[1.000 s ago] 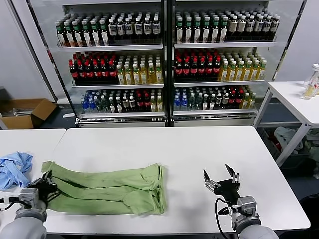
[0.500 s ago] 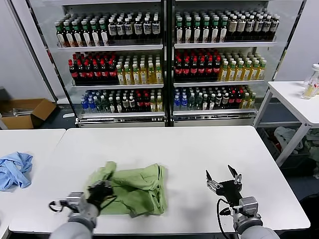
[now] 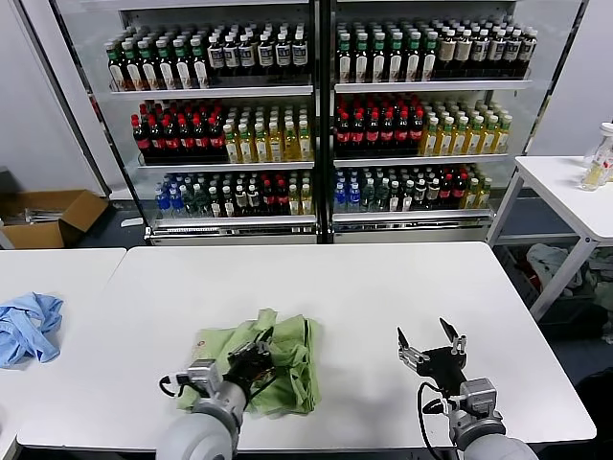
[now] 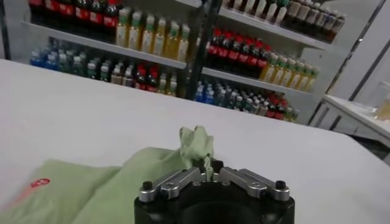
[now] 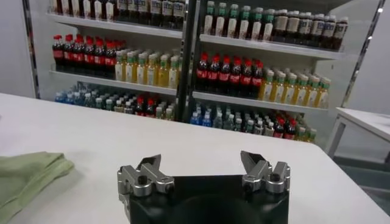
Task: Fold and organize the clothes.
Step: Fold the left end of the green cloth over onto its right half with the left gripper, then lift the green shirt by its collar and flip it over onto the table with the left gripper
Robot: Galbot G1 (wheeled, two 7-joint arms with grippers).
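A light green shirt [image 3: 287, 356] lies bunched and folded over on the white table [image 3: 383, 287], left of centre near the front edge. My left gripper [image 3: 252, 358] is shut on a pinch of its fabric and holds that fold over the shirt's right half. In the left wrist view the cloth [image 4: 196, 145] rises from between the closed jaws of the left gripper [image 4: 208, 171], and a small red mark [image 4: 39, 182] shows on the shirt. My right gripper [image 3: 429, 345] is open and empty, right of the shirt; the shirt's edge shows in its view [image 5: 27, 173], away from the right gripper [image 5: 202, 168].
A blue garment [image 3: 27, 326] lies on the neighbouring table at the left. Drink shelves [image 3: 316, 115] stand behind the table. A cardboard box [image 3: 50, 216] sits on the floor at far left, and another white table [image 3: 565, 187] stands at the right.
My left gripper has moved right with the shirt's left end, drawing it over the rest so the long spread shirt is now a short folded bundle. The right gripper has stayed put.
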